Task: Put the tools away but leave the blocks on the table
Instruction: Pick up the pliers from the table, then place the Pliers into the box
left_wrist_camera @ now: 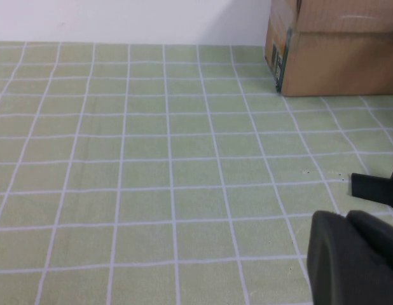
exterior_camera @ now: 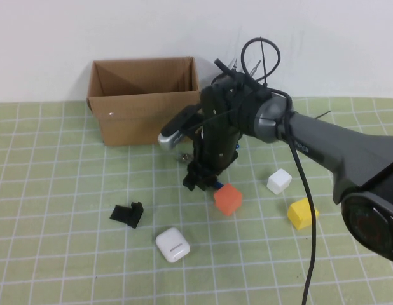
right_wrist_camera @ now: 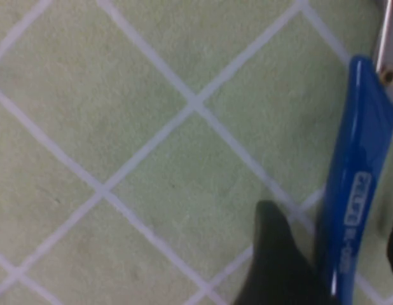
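1. The right gripper (exterior_camera: 199, 181) reaches down to the mat (exterior_camera: 56, 190), jaws part open around the blue-handled pliers (right_wrist_camera: 352, 184).
2. The orange cube (exterior_camera: 227, 199), white cube (exterior_camera: 279, 181) and yellow cube (exterior_camera: 301, 213) sit nearby.
3. The left gripper (left_wrist_camera: 355, 260), closed, hovers high.

Mostly hidden under the right gripper (exterior_camera: 201, 179): blue-handled pliers (right_wrist_camera: 352, 190), handle blurred and cut off in the right wrist view. Cut off by the frame edge beside the left gripper (left_wrist_camera: 358, 260): black bracket (left_wrist_camera: 374, 185).

place: looks to me like a robot test lab bench
surface: pale green mat (exterior_camera: 69, 190) with a white grid
backdrop: bare white wall (exterior_camera: 120, 32) at 12 o'clock
props: open cardboard box (exterior_camera: 142, 101) toward 11 o'clock
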Available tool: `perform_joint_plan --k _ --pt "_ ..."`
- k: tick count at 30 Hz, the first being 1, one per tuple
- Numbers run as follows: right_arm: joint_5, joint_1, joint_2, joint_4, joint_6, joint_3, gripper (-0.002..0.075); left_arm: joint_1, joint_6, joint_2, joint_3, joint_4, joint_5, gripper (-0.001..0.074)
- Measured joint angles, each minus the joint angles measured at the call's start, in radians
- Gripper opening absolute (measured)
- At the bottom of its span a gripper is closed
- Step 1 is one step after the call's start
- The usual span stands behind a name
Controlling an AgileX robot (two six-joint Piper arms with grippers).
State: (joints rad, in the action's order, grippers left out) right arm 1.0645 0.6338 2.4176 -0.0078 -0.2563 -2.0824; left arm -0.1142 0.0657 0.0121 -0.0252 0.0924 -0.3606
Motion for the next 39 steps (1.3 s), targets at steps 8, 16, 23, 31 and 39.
perform_joint_plan --k 8,16,23,31,39 --pt "-0.044 0.0 0.013 -0.009 0.0 -0.014 0.0305 0.0 0.0 0.0 0.0 0.0 0.0 -0.0004" --pt "-0.045 -0.002 0.024 0.064 -0.006 -0.012 0.012 0.0 0.0 0.0 0.0 0.0 0.0 -0.0004" --pt "-0.04 0.021 -0.086 0.102 -0.006 0.112 0.005 0.0 0.0 0.0 0.0 0.0 0.0 -0.0004" --pt "-0.147 0.094 -0.332 0.096 -0.006 0.163 0.005 0.0 0.0 0.0 0.0 0.0 0.0 -0.0004" --pt "-0.842 0.074 -0.304 0.089 0.07 0.163 0.005 0.0 0.0 0.0 0.0 0.0 0.0 -0.0004"
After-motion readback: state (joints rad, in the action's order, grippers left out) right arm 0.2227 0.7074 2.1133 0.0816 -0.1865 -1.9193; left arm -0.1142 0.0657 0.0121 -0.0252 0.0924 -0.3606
